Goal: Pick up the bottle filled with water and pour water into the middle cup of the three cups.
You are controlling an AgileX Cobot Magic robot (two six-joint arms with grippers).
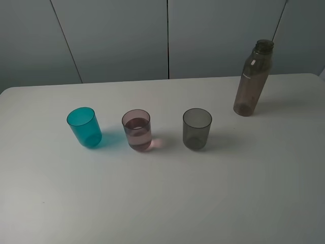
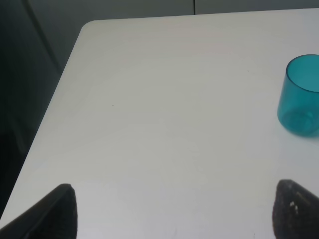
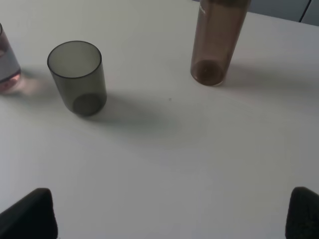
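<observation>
From the high camera you see neither arm. Each wrist view shows only two dark fingertips cut off at the frame edge: the left gripper [image 2: 174,211] and the right gripper [image 3: 172,214] both stand spread wide with nothing between them.

The bottle [image 1: 253,79] stands upright at about 2 o'clock on the white table [image 1: 162,203], well apart from the cups; its top is cropped in the right wrist view. You can make out a small pale mark on its shoulder, too small to read.

The middle cup [image 1: 136,129] sits near centre, holding liquid, between the teal cup [image 1: 84,127] at 9 o'clock and the grey cup [image 1: 197,128].
</observation>
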